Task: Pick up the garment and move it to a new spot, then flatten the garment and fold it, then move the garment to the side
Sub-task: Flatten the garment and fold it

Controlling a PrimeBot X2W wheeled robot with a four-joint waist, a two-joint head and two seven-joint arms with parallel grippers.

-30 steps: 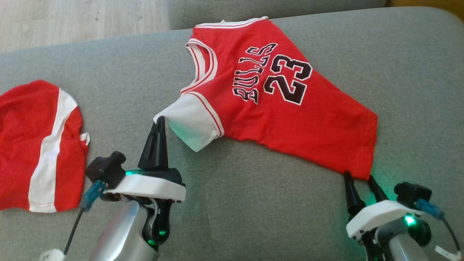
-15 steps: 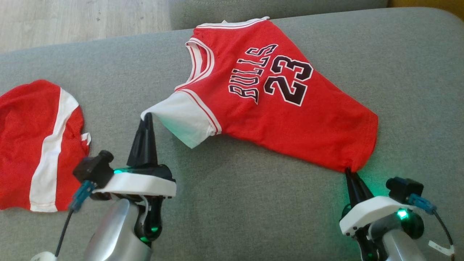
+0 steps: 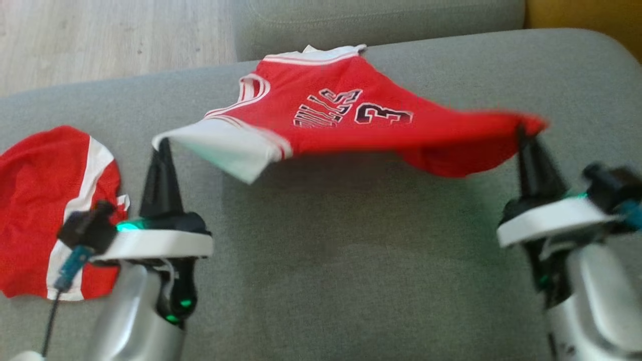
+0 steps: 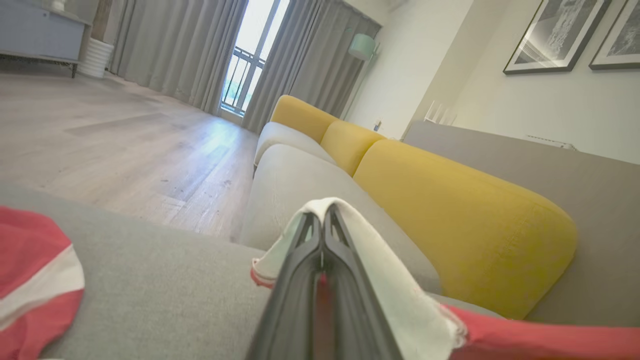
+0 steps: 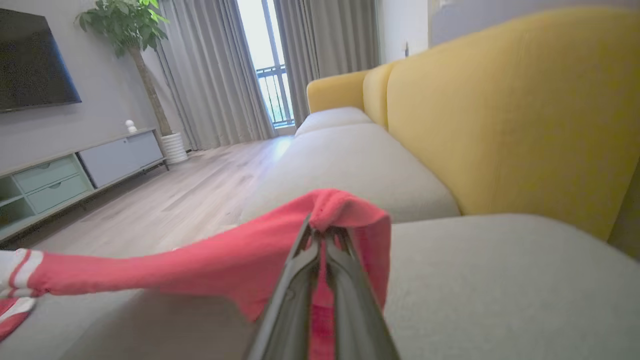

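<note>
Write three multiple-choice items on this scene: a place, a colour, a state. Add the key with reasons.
1. Where is the striped red garment?
A. on the sofa seat, left of the Bulls jersey
B. on the floor
C. on top of the jersey
2. What colour is the sleeve pinched by the left gripper?
A. black
B. white
C. yellow
3. How is the jersey?
A. folded in half
B. flat, untouched
C. raised between the left gripper and right gripper
Key: A, it lies at the head view's left; B, white cloth sits in its shut jaws; C, both shut grippers hold its corners up.
</note>
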